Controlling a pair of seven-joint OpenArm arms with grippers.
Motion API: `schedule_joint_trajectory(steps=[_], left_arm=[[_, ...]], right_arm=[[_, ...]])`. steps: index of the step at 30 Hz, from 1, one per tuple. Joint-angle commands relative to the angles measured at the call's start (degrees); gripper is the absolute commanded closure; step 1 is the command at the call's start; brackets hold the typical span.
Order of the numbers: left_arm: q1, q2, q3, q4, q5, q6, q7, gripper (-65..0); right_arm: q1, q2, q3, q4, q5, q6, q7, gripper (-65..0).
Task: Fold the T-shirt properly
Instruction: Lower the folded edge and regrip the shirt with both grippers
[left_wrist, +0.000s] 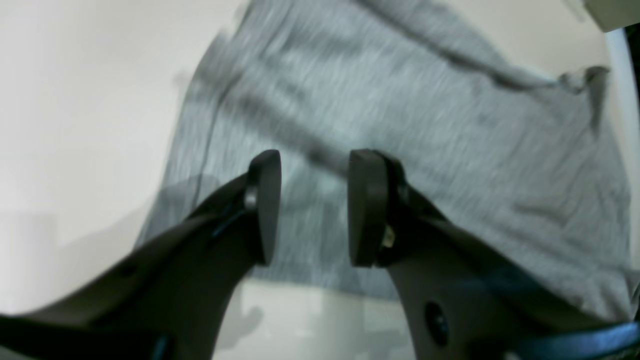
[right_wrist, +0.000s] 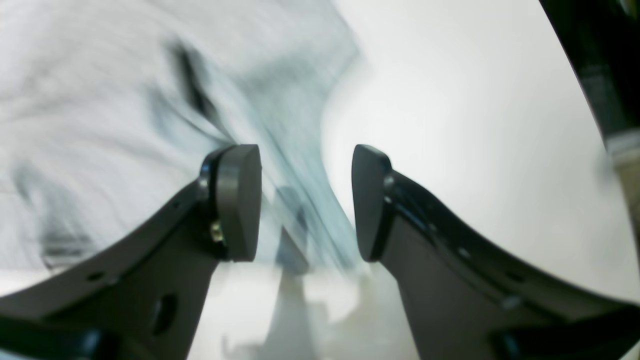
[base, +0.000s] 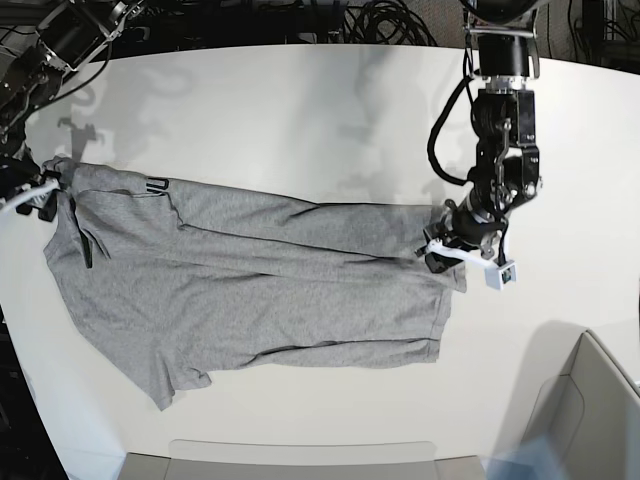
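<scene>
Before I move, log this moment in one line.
left gripper: open, empty | right gripper: open, empty | T-shirt: on table, partly folded, wrinkled

Heather grey is shown across the T-shirt (base: 300, 300), and its plain expanse is broken by a small patch of black lettering (base: 157, 185). In the right wrist view, a paler, bluish grey is taken on by the cloth. The table (base: 330, 110) is seen in off-white. Black, accented with white, is worn by the left arm (base: 505, 130) and the right arm (base: 45, 75).
</scene>
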Motion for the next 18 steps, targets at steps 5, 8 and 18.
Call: schedule_joint_trajectory(steps=[5,8,18], left_arm=[[5.93,-0.25,-0.14,4.91,-0.29,-0.48,-0.92,-22.2],[6.90,-0.25,-0.14,5.44,-0.20,-0.48,-0.92,-22.2],[7.16,-0.51,-0.14,5.26,-0.20,-0.48,-0.92,-22.2]], right_arm=[[-8.02,1.06,1.22,-0.22,9.74,0.36,0.60,-29.1],[-8.63,1.76,1.30,-4.80,12.11,0.36,0.60,-29.1],[-3.36,2.91,-1.86,-14.38,12.11,0.45,5.26,-29.1]])
